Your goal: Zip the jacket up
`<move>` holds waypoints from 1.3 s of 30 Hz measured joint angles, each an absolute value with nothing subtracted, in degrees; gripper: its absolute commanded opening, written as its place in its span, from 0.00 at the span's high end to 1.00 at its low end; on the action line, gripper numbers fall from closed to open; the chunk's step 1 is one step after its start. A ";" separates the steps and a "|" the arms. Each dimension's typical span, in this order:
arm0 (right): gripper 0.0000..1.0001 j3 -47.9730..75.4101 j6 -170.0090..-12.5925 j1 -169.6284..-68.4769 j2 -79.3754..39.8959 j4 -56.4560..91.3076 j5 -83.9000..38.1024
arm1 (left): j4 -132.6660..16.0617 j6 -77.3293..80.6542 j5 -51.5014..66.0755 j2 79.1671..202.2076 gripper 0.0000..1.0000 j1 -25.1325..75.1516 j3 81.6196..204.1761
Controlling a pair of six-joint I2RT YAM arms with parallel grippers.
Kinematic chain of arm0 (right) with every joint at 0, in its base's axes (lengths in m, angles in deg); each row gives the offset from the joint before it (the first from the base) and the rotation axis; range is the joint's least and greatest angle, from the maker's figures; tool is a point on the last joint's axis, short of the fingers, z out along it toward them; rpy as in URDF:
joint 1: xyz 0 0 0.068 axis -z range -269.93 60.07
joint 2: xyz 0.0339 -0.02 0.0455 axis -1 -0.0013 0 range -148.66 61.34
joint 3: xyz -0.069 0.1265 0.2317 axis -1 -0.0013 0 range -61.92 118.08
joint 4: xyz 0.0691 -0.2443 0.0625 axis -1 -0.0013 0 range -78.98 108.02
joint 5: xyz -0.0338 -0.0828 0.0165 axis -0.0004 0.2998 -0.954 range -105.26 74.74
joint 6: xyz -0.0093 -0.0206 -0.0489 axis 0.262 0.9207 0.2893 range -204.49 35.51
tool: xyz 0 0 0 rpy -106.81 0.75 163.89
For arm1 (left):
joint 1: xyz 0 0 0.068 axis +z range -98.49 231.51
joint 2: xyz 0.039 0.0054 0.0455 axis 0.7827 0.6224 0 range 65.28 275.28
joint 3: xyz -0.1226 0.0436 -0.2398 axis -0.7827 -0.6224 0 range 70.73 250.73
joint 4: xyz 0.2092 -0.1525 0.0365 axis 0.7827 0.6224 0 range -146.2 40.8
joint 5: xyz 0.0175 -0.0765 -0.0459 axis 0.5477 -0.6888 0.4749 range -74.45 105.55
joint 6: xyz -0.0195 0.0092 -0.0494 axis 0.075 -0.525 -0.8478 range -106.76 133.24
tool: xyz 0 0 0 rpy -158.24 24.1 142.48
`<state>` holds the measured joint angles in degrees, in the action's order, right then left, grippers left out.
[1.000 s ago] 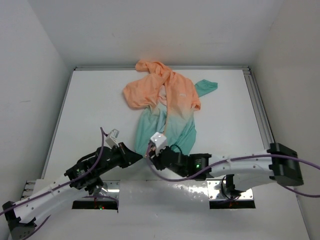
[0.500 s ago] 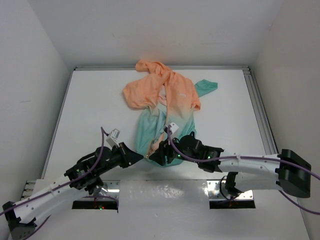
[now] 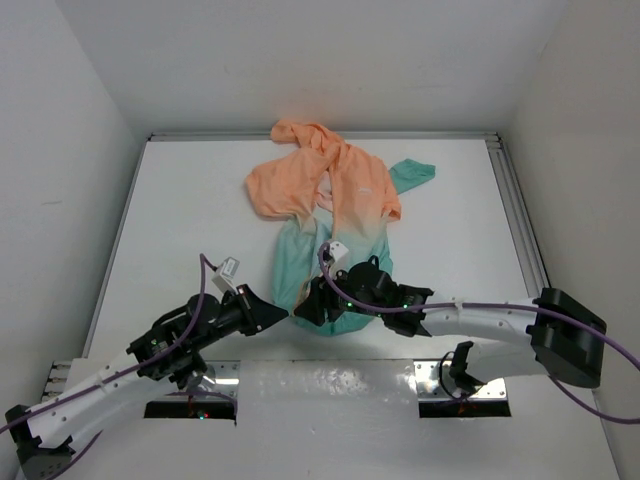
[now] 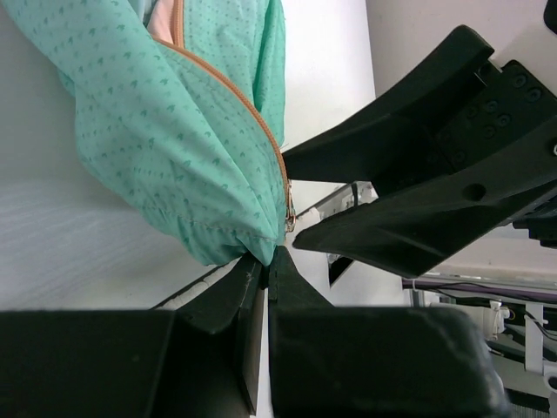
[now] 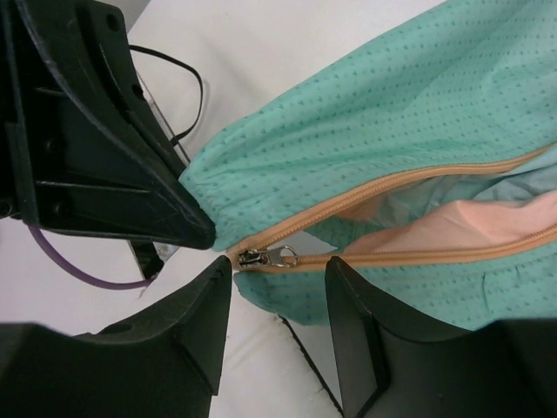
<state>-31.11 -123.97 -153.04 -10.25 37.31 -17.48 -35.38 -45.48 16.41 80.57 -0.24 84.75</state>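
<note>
Currently has the jacket lying crumpled on the white desk, with the peach-orange hood and chest toward the far wall, one teal cuff out to the right, and the teal hem nearest the arm bases. Pinches the bottom corner of that hem with the left fingers, pressed tight together on the cloth just below the lower end of the zipper. Holds the right fingers part open, one on each side of the zipper slider, with a gap between the metal and either finger, so clamps nothing there. Shows the slider at the very bottom of the orange zipper tape, its small pull tab pointing along the track. Leaves the two tape edges parted above the slider, with peach lining visible between them. Seen from above, has both arms meeting almost tip to tip at the hem, near the desk's front edge.
</note>
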 measured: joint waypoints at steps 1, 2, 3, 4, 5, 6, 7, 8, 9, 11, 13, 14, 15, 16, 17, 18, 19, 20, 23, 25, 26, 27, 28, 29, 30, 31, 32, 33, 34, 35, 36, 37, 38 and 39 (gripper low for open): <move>0.53 -30.80 -123.97 -153.02 -10.84 37.31 -17.69 | -35.38 -45.45 16.39 80.57 1.00 -0.24 84.75; 0.53 -30.50 -123.97 -153.02 -11.34 37.31 -18.07 | -35.36 -45.48 16.37 80.55 1.00 -0.24 84.75; 0.54 -30.26 -123.97 -153.02 -11.67 37.31 -18.42 | -35.38 -45.48 16.37 80.53 1.00 -0.24 84.75; 0.55 -30.06 -123.97 -153.02 -11.87 37.33 -18.68 | -35.38 -45.48 16.37 80.48 1.00 -0.24 84.75; 0.56 -29.99 -123.97 -153.02 -11.89 37.33 -18.79 | -35.38 -45.48 16.37 80.46 1.00 -0.24 84.75; 0.58 -29.91 -123.95 -152.99 -11.89 37.42 -18.90 | -35.38 -45.45 16.37 80.46 1.00 -0.24 84.75; 0.59 -29.84 -123.97 -152.99 -11.89 37.51 -18.96 | -35.38 -45.43 16.37 80.46 1.00 -0.24 84.75; 0.60 -29.84 -124.01 -152.99 -11.89 37.66 -19.07 | -35.38 -45.43 16.37 80.46 1.00 -0.24 84.75; 0.60 -29.84 -124.04 -152.99 -11.89 37.75 -19.20 | -35.38 -45.43 16.37 80.46 1.00 -0.24 84.75; 0.62 -29.84 -124.36 -152.99 -11.89 38.05 -19.64 | -35.38 -45.43 16.37 80.48 1.00 -0.24 84.75; 0.64 -29.84 -124.74 -152.99 -11.89 38.62 -19.82 | -35.36 -45.28 16.35 80.53 1.00 -0.24 84.75; 0.64 -29.84 -124.87 -152.93 -11.89 38.82 -19.86 | -35.36 -45.28 16.35 80.53 1.00 -0.24 84.75; 0.65 -29.84 -125.04 -152.86 -11.89 38.91 -19.88 | -35.36 -45.28 16.32 80.53 1.00 -0.24 84.75; 0.67 -29.84 -125.13 -152.75 -11.89 38.97 -19.90 | -35.36 -45.28 16.32 80.53 1.00 -0.24 84.75; 0.68 -29.84 -125.22 -152.67 -11.89 38.97 -19.92 | -35.36 -45.28 16.32 80.53 1.00 -0.24 84.75; 0.68 -29.84 -125.35 -152.64 -11.89 38.97 -19.92 | -35.34 -45.24 16.35 80.53 1.00 -0.24 84.75; 0.70 -29.84 -125.48 -152.64 -11.89 38.97 -19.92 | -35.31 -45.17 16.35 80.53 1.00 -0.24 84.75; 0.70 -29.84 -125.54 -152.64 -11.89 38.97 -19.90 | -35.29 -45.13 16.35 80.50 1.00 -0.24 84.75; 0.76 -29.86 -125.78 -152.62 -11.89 38.97 -19.88 | -35.12 -45.13 16.35 80.05 1.00 -0.24 84.75; 0.79 -29.88 -125.94 -152.62 -11.89 39.01 -19.82 | -34.96 -45.10 16.35 79.78 1.00 -0.24 84.75; 0.79 -29.97 -126.11 -152.56 -11.89 39.19 -19.82 | -34.75 -45.08 16.35 79.76 1.00 -0.24 84.75; 0.79 -30.19 -126.31 -152.56 -11.89 39.47 -19.84 | -34.53 -45.10 16.37 79.76 1.00 -0.24 84.75; 0.79 -30.45 -126.53 -152.56 -11.89 39.85 -19.84 | -34.35 -45.10 16.37 79.67 1.00 -0.24 84.75; 0.79 -30.63 -126.64 -152.56 -11.89 40.04 -19.86 | -34.29 -45.10 16.35 79.59 1.00 -0.24 84.75; 0.76 -30.76 -126.79 -152.56 -11.89 40.22 -19.88 | -34.20 -45.08 16.35 79.54 1.00 -0.24 84.75; 0.73 -30.78 -126.99 -152.56 -11.89 40.35 -19.92 | -34.09 -45.08 16.37 79.52 1.00 -0.24 84.75; 0.68 -30.82 -127.05 -152.56 -11.91 40.61 -20.12 | -34.09 -45.10 16.35 79.52 1.00 -0.24 84.75; 0.68 -30.82 -127.27 -152.58 -11.93 40.81 -20.34 | -34.09 -45.10 16.37 79.50 1.00 -0.24 84.75; 0.68 -30.85 -127.29 -152.58 -12.04 41.22 -20.56 | -34.11 -45.10 16.37 79.48 1.00 -0.24 84.75; 0.68 -30.87 -127.40 -152.56 -12.20 41.75 -20.71 | -34.09 -45.13 16.37 79.39 1.00 -0.24 84.75; 0.68 -30.87 -127.49 -152.56 -12.33 41.99 -20.78 | -34.09 -45.10 16.37 79.35 1.00 -0.24 84.75; 0.68 -30.87 -127.56 -152.56 -12.46 42.07 -20.86 | -34.09 -45.10 16.37 79.35 1.00 -0.24 84.75; 0.69 -30.87 -127.64 -152.56 -12.61 42.18 -20.93 | -34.00 -45.10 16.37 79.35 1.00 -0.24 84.75; 0.70 -30.87 -127.69 -152.56 -12.74 42.29 -21.04 | -34.00 -45.10 16.37 79.32 1.00 -0.24 84.75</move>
<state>-30.87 -127.69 -152.56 -12.74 42.29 -21.04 -34.00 -45.10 16.37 79.32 -0.24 84.75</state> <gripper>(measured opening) 0.317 0.019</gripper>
